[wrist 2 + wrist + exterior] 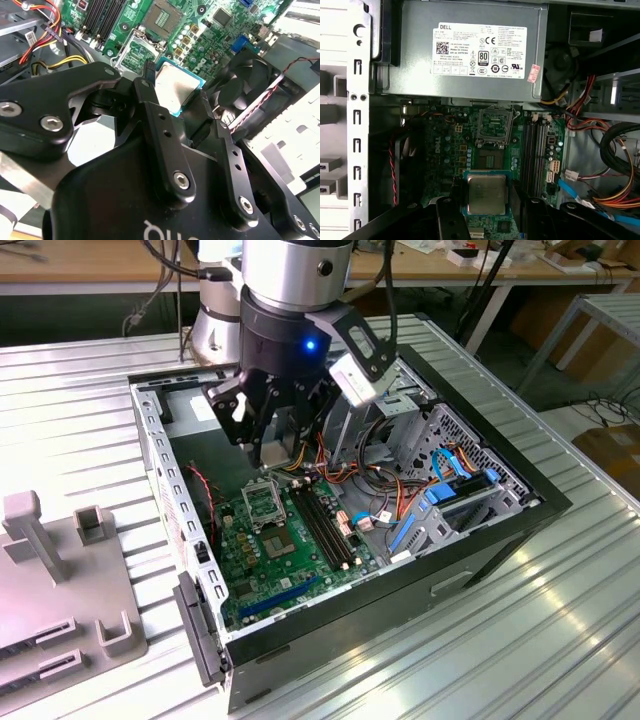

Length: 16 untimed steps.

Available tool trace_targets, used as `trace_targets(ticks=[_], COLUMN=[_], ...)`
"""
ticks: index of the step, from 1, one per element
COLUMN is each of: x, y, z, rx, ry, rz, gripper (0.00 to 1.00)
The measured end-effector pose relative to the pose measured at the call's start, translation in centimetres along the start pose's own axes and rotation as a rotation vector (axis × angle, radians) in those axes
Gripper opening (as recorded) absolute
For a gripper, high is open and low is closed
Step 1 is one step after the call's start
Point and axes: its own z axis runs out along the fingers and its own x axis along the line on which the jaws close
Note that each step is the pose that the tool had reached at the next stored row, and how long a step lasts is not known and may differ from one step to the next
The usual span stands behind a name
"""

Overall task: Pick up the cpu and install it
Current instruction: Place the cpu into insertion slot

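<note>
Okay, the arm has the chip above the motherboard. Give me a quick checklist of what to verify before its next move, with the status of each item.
1. The cpu is clamped on two opposite edges by the gripper: ok.
2. The socket has no chip in it: ok.
3. The cpu's edges look square with the socket's edges in the first wrist view: ok.
4. The cpu is centred over the socket: cannot tell.
5. The cables lie off to the side of the socket: ok.
</note>
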Motion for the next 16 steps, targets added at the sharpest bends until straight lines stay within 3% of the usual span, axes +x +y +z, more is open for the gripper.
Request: trace_targets(ticks=[7, 16], x=[0.01, 0.08], y=[-0.07, -1.27], z=[0.48, 1.41], rx=[0.0002, -0.0003], ry=[0.0001, 0.0], rz=[0.0, 0.0], gripper=[0.47, 0.47])
